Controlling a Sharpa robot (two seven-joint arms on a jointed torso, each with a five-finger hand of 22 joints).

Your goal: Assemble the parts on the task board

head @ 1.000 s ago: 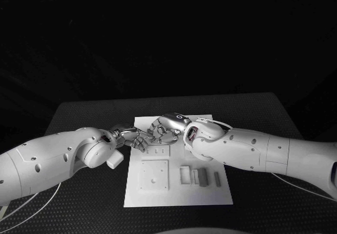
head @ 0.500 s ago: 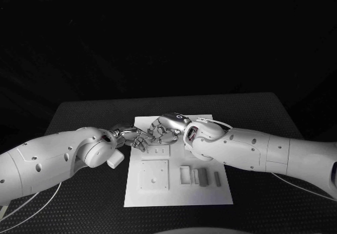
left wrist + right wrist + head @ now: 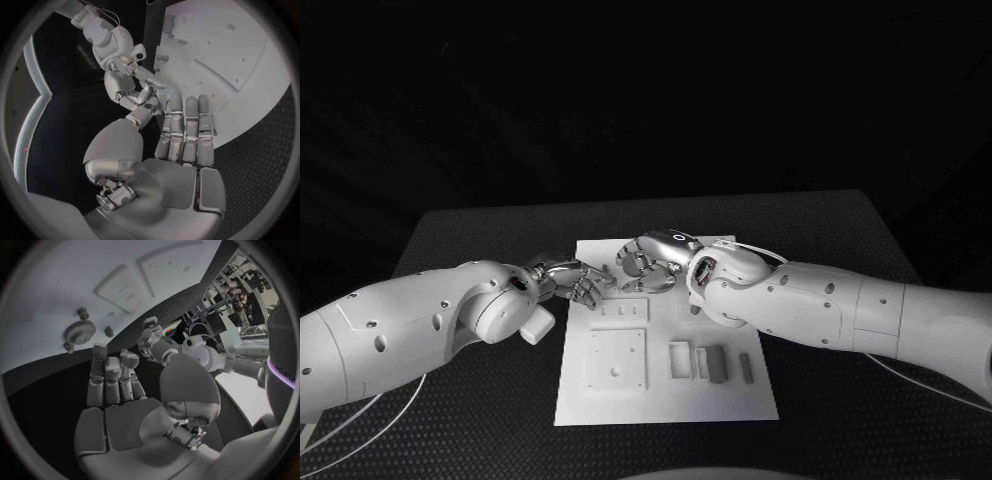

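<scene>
The white task board (image 3: 661, 400) lies in the middle of the black table. My left hand (image 3: 574, 283) hovers at the board's far left edge, fingers straight and side by side (image 3: 184, 130), holding nothing. My right hand (image 3: 653, 262) is over the board's far end, just right of the left hand. Its palm (image 3: 119, 390) is bare and its fingers are partly curled. A small grey gear (image 3: 81, 332) lies on the board (image 3: 75, 280) past the right fingertips, with two tiny pieces beside it. Several grey bar parts (image 3: 717, 364) lie at the board's near right.
A raised square plate (image 3: 617, 360) with holes sits on the board's near left, and a smaller one (image 3: 620, 313) lies just beyond it. Black table (image 3: 459, 230) surrounds the board on all sides. Both forearms reach in low over the board's two sides.
My right hand has drawn back slightly to the right, so a small gap now shows between the two hands. The left hand has hardly moved.
</scene>
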